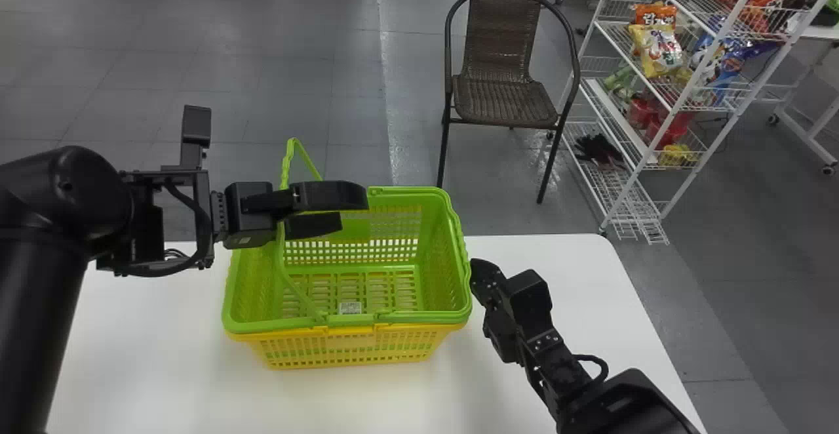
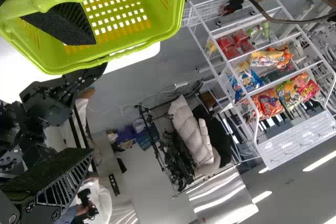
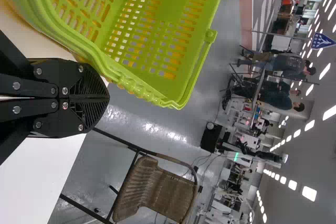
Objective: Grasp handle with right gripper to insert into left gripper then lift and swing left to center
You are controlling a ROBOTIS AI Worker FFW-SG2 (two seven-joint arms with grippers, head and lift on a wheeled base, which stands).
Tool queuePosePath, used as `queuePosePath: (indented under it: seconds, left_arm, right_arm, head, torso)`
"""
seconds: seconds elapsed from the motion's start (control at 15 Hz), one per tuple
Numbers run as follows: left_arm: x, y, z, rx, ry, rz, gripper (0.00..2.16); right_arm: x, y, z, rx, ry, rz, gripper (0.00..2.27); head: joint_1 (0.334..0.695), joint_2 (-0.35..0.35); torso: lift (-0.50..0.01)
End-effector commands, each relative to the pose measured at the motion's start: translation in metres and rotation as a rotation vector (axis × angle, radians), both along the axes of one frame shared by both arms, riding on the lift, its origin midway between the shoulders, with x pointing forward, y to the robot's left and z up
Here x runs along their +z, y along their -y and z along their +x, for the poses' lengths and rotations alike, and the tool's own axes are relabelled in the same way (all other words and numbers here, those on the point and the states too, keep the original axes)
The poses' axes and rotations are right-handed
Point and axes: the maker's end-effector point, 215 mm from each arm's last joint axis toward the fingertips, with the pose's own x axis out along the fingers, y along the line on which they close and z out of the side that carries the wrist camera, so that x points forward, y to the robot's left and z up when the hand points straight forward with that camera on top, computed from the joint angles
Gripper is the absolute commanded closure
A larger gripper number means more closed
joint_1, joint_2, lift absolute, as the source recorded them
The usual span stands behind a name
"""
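You've got two baskets, one green basket (image 1: 438, 257) and one yellow basket (image 1: 347, 350)! One raised handle (image 1: 286, 166), and two grippers for you, left gripper (image 1: 352, 208) and right gripper (image 1: 478, 266)! One worktop (image 1: 537, 250), one woven chair (image 1: 505, 103), one wire rack (image 1: 606, 181), and one small label (image 1: 350, 307)!

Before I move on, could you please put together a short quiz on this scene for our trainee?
1. True or false: the left gripper is open and the right gripper is shut.
2. How does the green basket sit with the yellow basket? (a) beside it (b) underneath it (c) nested inside it
3. Fill in: beyond the white table stands a brown ____.

Key: 1 true; 2 c; 3 chair.
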Motion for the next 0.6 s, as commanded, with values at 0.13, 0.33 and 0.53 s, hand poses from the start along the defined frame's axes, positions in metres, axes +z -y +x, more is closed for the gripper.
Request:
queuePosePath:
  seconds: [0.13,0.33,0.53]
  left_arm:
    - [-0.001,0.001,-0.002,-0.002,-0.001,-0.005,0.07]
    - [0.0,0.0,-0.004,-0.003,0.0,-0.009,0.07]
    - [0.001,0.001,-0.007,-0.008,-0.005,-0.015,0.07]
  right_arm:
    - [0.0,-0.006,0.0,0.005,0.0,0.008,2.24]
    - [0.005,-0.007,0.002,0.0,0.005,0.024,2.24]
    - [0.011,-0.008,0.003,-0.004,0.012,0.038,2.24]
  head:
    - [0.695,-0.138]
    - [0.695,-0.134]
    - [0.695,-0.133]
  torso:
    - [0.0]
    - [0.0]
    - [0.0]
